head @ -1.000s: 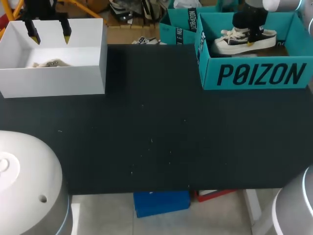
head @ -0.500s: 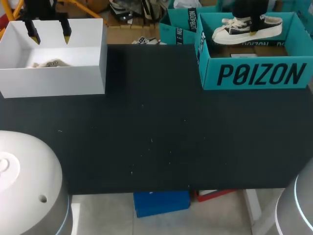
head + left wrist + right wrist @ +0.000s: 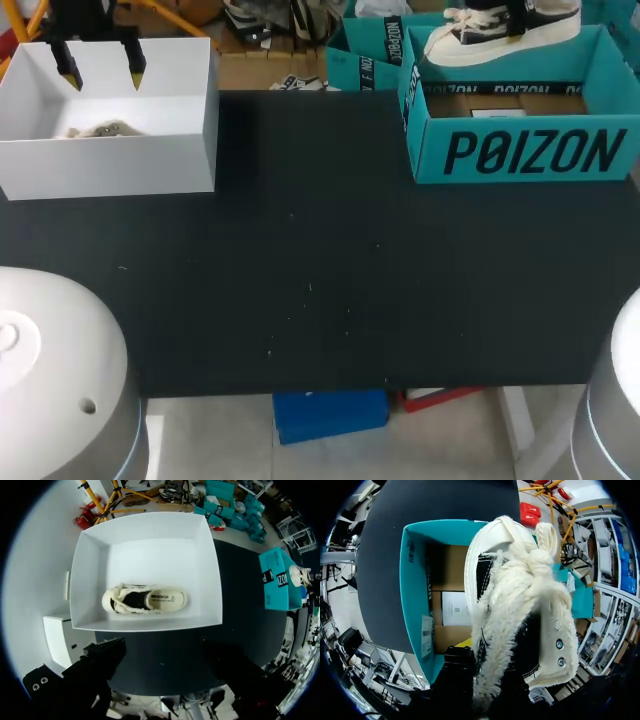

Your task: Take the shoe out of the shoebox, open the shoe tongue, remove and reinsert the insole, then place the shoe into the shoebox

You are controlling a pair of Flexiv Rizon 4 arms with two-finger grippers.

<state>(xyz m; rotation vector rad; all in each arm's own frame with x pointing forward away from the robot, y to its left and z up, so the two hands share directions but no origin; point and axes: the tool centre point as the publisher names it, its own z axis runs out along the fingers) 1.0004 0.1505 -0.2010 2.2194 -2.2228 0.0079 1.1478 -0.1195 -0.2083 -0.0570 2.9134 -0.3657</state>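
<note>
Now the shoe [image 3: 500, 30] hangs clear above the open shoebox [image 3: 520, 150] at the far right of the table [image 3: 320, 280], toe pointing left. The right gripper [image 3: 490, 652] is clamped on it somewhere around the collar. Only a sliver of yellow tip shows beside the sole in the wrist view, so the exact bite is hidden. It looks like a light load: a low canvas sneaker with a fleecy lining, a soft upper that will cave under pressure, and a firm rubber sole that won't. The best purchase, I'd say, is across the sole's side walls or on the stiffer heel counter. The fuzzy laces are loose and likely to snag or slip. The tongue should fold back easily, and the insole will probably be thin and floppy, so pinch it at the heel end. Over on the other side, the left gripper [image 3: 102, 72] hovers above the white box [image 3: 110, 165], fingers spread and holding nothing, with a second shoe [image 3: 145, 599] lying inside below it.
</note>
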